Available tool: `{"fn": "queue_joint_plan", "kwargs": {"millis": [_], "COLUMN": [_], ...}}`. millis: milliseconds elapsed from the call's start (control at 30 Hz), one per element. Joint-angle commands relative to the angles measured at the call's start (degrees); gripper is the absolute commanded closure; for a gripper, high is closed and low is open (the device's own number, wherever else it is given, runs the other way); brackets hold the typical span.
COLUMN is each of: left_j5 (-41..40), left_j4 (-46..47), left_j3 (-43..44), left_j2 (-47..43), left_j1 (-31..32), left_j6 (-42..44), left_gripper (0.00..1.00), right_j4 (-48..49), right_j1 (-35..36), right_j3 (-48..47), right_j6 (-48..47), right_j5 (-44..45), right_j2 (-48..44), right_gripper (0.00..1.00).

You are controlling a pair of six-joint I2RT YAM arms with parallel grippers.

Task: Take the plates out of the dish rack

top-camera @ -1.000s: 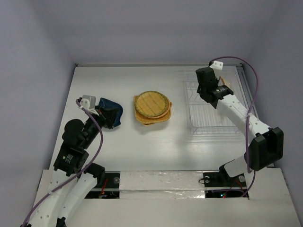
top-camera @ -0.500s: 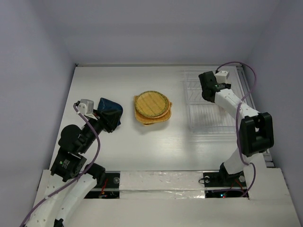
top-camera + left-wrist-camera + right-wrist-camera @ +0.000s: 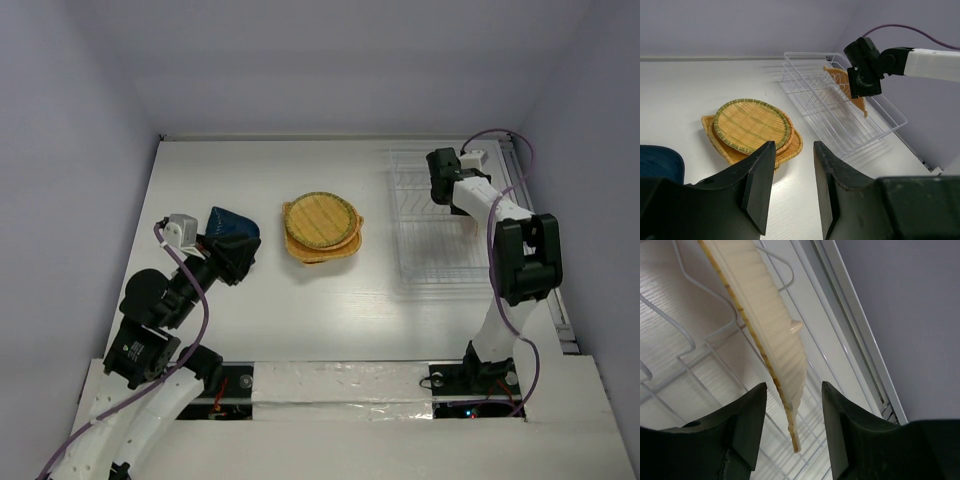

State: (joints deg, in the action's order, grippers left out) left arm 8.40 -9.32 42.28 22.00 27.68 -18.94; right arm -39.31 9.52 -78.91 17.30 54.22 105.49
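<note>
The clear dish rack [image 3: 450, 270] stands at the right. One orange-tan plate [image 3: 765, 335] stands on edge in it, also seen in the left wrist view [image 3: 840, 80]. My right gripper [image 3: 445, 188] is open over the rack's far end. In the right wrist view [image 3: 792, 390] the plate's rim hangs between the jaws, touching neither. A stack of orange-tan plates [image 3: 320, 232] lies mid-table. The dark blue plate [image 3: 232, 235] sits left of the stack. My left gripper [image 3: 794, 150] is open and empty just beside it.
The rack's wire slots [image 3: 685, 345] run under the standing plate. A raised rail [image 3: 520, 200] runs along the table's right edge just past the rack. White walls close in the back and both sides.
My right arm has swung toward the rack's far right end and now has its jaws around the standing plate's rim. My left arm has drawn back slightly toward its base.
</note>
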Motion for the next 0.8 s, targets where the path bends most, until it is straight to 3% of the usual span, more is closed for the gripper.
{"fn": "queue_joint_plan", "kwargs": {"millis": [0, 200, 233, 500, 600, 767], "left_j5": [-0.1, -0.1, -0.2, -0.3, -0.3, -0.5], "left_j4": [1.9, 1.8, 1.7, 1.9, 2.1, 2.1], "left_j3": [0.6, 0.6, 0.6, 0.6, 0.6, 0.5], "left_j2": [-0.7, -0.8, -0.7, -0.3, -0.2, -0.2], "left_j1": [0.4, 0.9, 0.9, 0.9, 0.9, 0.9], "left_j6": [0.7, 0.7, 0.7, 0.8, 0.8, 0.7], "left_gripper": [0.67, 0.66, 0.66, 0.66, 0.66, 0.65], "right_j4": [2.9, 3.9, 4.0, 6.1, 6.1, 6.2], "right_j1": [-0.6, -0.6, -0.6, -0.6, -0.6, -0.6], "right_j3": [-3.0, -4.1, -3.9, -2.6, -2.0, -1.7], "right_j6": [-2.0, -3.4, -3.6, -4.9, -4.8, -5.1], "right_j5": [4.6, 7.6, 7.9, 10.6, 11.6, 14.3], "right_j2": [1.4, 3.5, 3.3, 1.0, 1.0, 0.7], "right_gripper": [0.47, 0.57, 0.66, 0.94, 1.0, 1.0]}}
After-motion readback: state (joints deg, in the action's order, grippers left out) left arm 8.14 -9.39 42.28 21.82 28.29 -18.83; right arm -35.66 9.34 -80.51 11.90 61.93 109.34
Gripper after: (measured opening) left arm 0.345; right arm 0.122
